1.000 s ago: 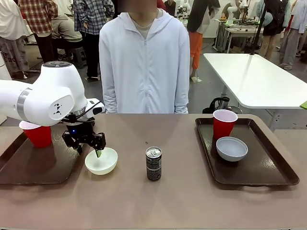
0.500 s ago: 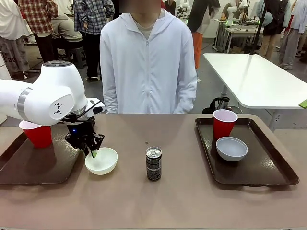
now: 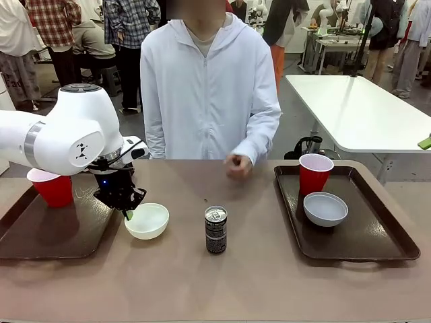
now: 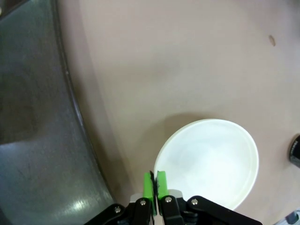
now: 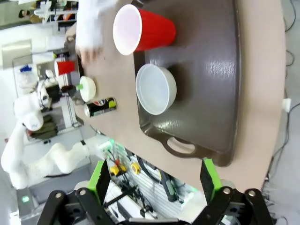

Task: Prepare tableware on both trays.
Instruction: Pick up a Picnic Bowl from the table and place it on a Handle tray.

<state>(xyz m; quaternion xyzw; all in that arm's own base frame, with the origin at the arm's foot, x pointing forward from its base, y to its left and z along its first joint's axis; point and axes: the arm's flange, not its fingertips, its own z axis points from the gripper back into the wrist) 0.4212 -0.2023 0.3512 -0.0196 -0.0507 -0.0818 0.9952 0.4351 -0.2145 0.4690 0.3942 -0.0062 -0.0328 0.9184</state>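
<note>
The left gripper pinches the left rim of a white bowl, its green pads closed on the rim, just right of the left tray, which carries 1 red cup. A can stands mid-table. The right gripper hangs wide open and empty clear of the right tray, which holds a second cup and second bowl.

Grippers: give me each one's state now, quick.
Left gripper: shut on the white bowl's rim.
Right gripper: open, holding nothing.
</note>
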